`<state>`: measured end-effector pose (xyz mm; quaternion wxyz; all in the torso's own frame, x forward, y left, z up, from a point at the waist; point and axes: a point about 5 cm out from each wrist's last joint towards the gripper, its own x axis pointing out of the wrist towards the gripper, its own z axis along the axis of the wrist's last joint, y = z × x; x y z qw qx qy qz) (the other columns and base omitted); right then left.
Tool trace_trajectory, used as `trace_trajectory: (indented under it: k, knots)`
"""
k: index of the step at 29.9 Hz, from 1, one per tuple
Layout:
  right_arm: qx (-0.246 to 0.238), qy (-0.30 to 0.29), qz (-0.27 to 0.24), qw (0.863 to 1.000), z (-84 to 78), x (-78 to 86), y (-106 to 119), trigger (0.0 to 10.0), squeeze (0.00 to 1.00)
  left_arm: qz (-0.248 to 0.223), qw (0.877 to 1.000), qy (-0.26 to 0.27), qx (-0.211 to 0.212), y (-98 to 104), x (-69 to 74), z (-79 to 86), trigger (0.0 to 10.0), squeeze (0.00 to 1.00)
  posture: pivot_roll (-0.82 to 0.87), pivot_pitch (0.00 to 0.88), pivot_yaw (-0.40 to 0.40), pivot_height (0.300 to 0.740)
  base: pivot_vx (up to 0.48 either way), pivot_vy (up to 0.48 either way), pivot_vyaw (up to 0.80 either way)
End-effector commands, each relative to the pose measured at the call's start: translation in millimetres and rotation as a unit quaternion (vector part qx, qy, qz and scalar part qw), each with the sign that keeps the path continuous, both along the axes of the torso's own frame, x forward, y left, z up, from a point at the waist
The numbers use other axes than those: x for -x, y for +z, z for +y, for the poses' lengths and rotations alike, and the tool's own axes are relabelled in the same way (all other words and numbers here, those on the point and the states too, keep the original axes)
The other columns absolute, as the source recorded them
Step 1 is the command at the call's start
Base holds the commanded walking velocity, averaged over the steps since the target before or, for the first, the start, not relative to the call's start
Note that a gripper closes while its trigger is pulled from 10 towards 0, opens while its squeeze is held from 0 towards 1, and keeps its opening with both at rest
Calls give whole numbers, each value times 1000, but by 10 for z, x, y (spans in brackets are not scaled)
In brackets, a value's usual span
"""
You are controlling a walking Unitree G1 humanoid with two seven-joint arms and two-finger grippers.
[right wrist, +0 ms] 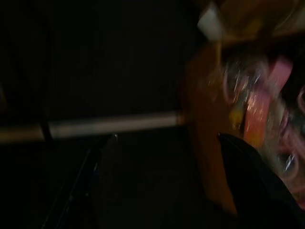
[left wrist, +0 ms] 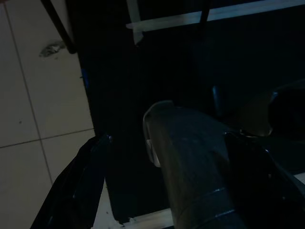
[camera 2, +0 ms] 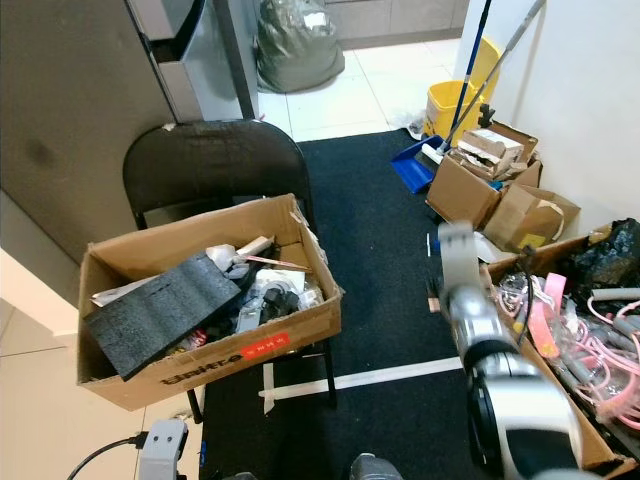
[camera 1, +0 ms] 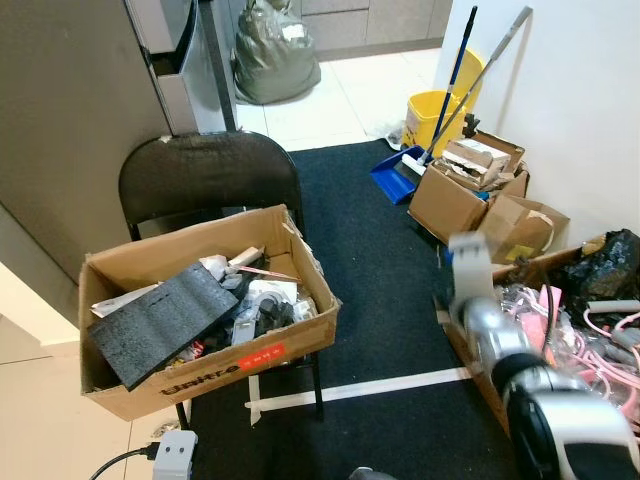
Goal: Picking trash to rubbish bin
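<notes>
A black folding chair (camera 1: 208, 172) stands on a dark carpet (camera 1: 380, 260) crossed by a strip of white tape (camera 1: 400, 384). Behind the chair rises a grey cabinet (camera 1: 70, 130), and beyond it a full grey-green sack (camera 1: 272, 50) sits on pale floor tiles. Against the white wall lean two long handles (camera 1: 458, 75) in front of a yellow bucket (camera 1: 436, 118), with a blue dustpan (camera 1: 392, 175) just beside it. The robot's left gripper, with its white camera mount and black cable, shows at the near edge, held above the floor.
</notes>
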<state>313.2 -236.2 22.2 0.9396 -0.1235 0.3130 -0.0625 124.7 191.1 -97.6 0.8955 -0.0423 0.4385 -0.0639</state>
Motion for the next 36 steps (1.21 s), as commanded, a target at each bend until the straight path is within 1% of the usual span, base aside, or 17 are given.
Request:
trace_trajectory:
  k: [1,2,4,5,7,9,12,13,14,19,22,27,28,29,32,34,36]
  knots:
    - [7,8,68,998,-1,274,-286,10000,0,31,999,8,-22,-56,154,39,10000,0,-19,64,5,740,0,0,0]
    - [7,8,68,998,-1,274,-286,10000,0,31,999,8,-22,-56,154,39,10000,0,-19,64,5,740,0,0,0]
    - [6,6,134,991,-19,614,-567,10000,0,40,997,21,-60,-56,186,159,10000,0,-19,66,10,740,0,0,0]
    - [6,6,134,991,-19,614,-567,10000,0,40,997,21,-60,-56,186,159,10000,0,-19,66,10,740,0,0,0]
    - [22,28,202,979,-2,957,-804,10000,0,56,993,35,-101,-59,219,277,10000,0,-16,68,12,740,0,0,0]
    - [37,55,243,968,28,1166,-929,10000,0,63,990,48,-117,-55,229,338,10000,0,-9,66,15,740,0,0,0]
    - [48,95,282,953,86,1350,-1034,10000,0,62,988,53,-130,-44,201,372,10000,0,-9,66,15,740,0,0,0]
    - [52,127,307,942,134,1457,-1091,10000,0,61,987,54,-139,-39,181,378,10000,0,-9,69,18,740,0,0,0]
    - [62,154,321,932,163,1515,-1121,10000,0,60,987,57,-137,-38,161,365,10000,0,-9,69,18,740,0,0,0]
    - [67,170,329,926,188,1551,-1141,10000,0,62,987,54,-137,-41,137,337,10000,0,-15,70,25,740,0,0,0]
    - [73,186,334,921,242,1592,-1167,10000,0,72,988,47,-128,-63,114,236,10000,0,-17,72,30,740,0,0,0]
    - [78,199,338,917,270,1614,-1181,10000,0,79,989,58,-115,-75,96,173,10000,0,-19,76,31,740,0,0,0]
    - [84,211,341,912,290,1635,-1192,10000,0,78,990,59,-105,-76,64,121,10000,0,-19,85,26,740,0,0,0]
    - [84,211,341,912,290,1635,-1192,10000,0,78,990,59,-105,-76,64,121,10000,0,-19,85,26,740,0,0,0]
    - [91,224,346,906,303,1659,-1203,10000,0,75,991,49,-101,-74,31,70,10000,0,-19,87,24,740,0,0,0]
    - [100,235,352,901,297,1679,-1209,10000,0,77,991,32,-103,-80,26,30,10000,0,-22,79,18,740,0,0,-800]
    - [104,240,353,898,288,1683,-1209,10000,0,81,991,13,-107,-88,33,-5,10000,0,-22,76,12,740,0,0,-800]
